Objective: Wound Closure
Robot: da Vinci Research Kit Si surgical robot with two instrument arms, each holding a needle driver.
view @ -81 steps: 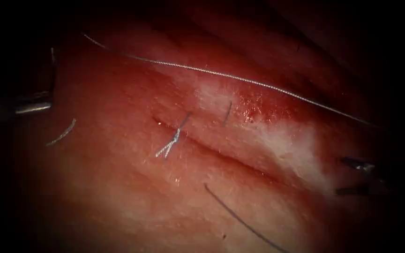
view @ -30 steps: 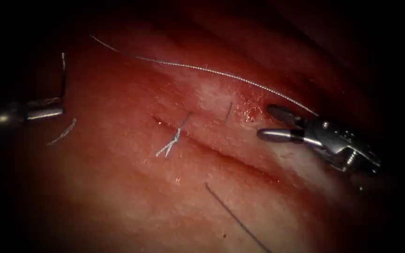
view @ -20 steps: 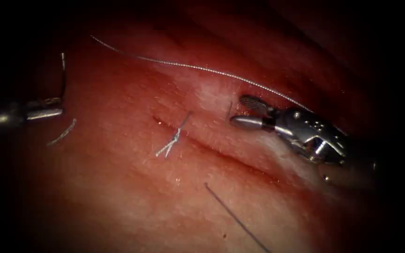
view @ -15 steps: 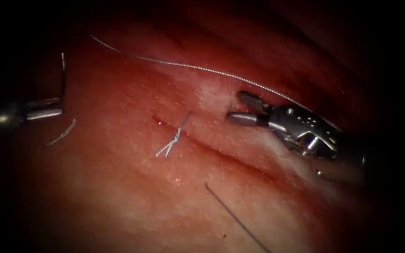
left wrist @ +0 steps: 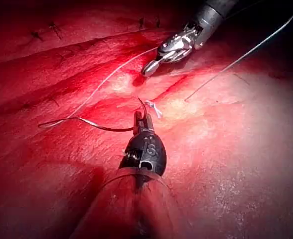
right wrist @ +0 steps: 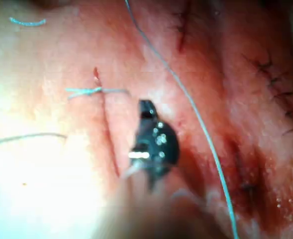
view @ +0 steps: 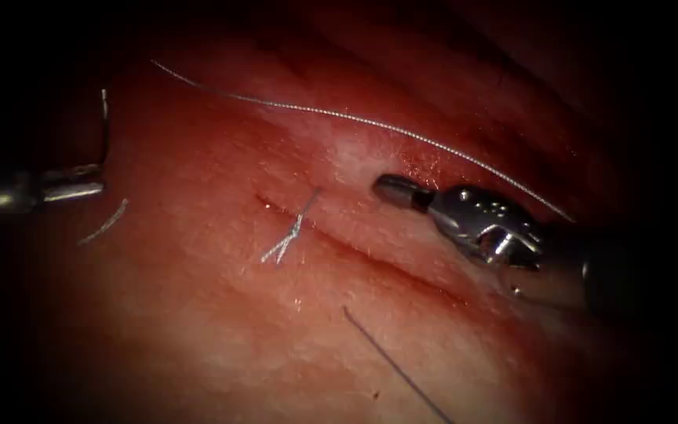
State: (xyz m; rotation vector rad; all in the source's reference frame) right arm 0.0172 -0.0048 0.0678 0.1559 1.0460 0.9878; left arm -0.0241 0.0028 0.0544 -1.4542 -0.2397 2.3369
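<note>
Your right tool [view: 392, 188] has closed on the short thread stub right of the cut [view: 370, 263]. Your left tool [view: 80, 180] grips the needle [view: 106, 129], far left, clear of the tissue [view: 221, 330]. Keep both grips firm and the thread [view: 370, 126] unsnagged.

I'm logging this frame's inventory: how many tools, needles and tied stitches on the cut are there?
Tools: 2, left tool holding the needle near one end, right tool jaws shut, hold unclear
Needles: 1, clear of the tissue
Tied stitches: 1
Total: 4
</note>
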